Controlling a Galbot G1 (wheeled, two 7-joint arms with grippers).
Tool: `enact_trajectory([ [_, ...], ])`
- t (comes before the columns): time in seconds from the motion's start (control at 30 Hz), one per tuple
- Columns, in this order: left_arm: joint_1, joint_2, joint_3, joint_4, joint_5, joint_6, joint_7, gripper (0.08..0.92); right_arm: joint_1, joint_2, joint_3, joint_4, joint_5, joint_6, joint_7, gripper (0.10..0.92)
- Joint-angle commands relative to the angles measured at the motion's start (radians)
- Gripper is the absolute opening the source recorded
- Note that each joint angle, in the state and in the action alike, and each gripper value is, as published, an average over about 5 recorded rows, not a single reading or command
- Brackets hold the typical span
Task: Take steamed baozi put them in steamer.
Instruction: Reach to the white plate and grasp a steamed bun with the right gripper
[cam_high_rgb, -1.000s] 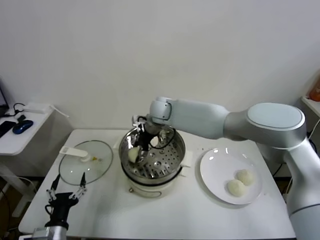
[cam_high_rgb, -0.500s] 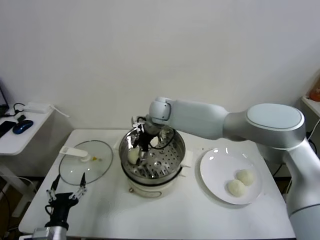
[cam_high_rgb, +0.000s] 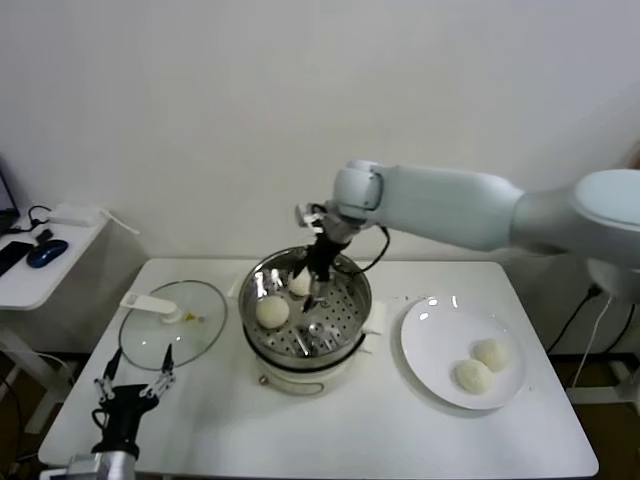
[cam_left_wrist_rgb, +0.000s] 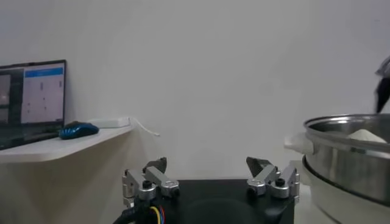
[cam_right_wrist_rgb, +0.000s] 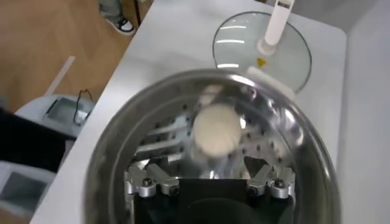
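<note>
The steamer (cam_high_rgb: 352, 338) stands mid-table, a shiny steel pot with a perforated tray. Two steamed baozi lie inside it: one (cam_high_rgb: 272, 311) at the left, another (cam_high_rgb: 298, 285) farther back, partly behind my right gripper (cam_high_rgb: 318, 272). That gripper hangs open just above the tray with nothing in it. In the right wrist view a baozi (cam_right_wrist_rgb: 214, 129) rests free on the tray beyond the spread fingertips of the right gripper (cam_right_wrist_rgb: 210, 175). Two more baozi (cam_high_rgb: 490, 353) (cam_high_rgb: 473, 375) lie on the white plate (cam_high_rgb: 440, 330). My left gripper (cam_high_rgb: 133, 385) is parked open at the table's front left.
A flat glass lid (cam_high_rgb: 172, 325) with a white handle lies left of the steamer, also seen in the right wrist view as the lid (cam_right_wrist_rgb: 262, 52). A side table with a blue mouse (cam_high_rgb: 45, 253) stands to the far left. The left wrist view shows the steamer wall (cam_left_wrist_rgb: 347, 164).
My right gripper has opened and let a baozi go inside the steamer, then risen and shifted right. The left arm has not moved.
</note>
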Motion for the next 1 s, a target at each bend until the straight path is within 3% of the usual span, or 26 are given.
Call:
enact_trajectory([
  [0.03, -0.014, -0.006, 0.006, -0.001, 0.009, 0.013, 0.000, 0.823, 0.205, -0.356, -0.126, 0.195, -0.151, 0.090, -0.121, 0.823],
  [0.43, 0.000, -0.008, -0.001, -0.007, -0.006, 0.017, -0.001, 0.823, -0.115, -0.633, -0.025, 0.203, -0.495, 0.133, -0.122, 0.823],
  [1.0, 0.015, -0.007, -0.014, 0.000, -0.011, 0.010, -0.003, 0.823, -0.439, -0.619, 0.161, 0.130, -0.691, 0.141, -0.096, 0.823],
])
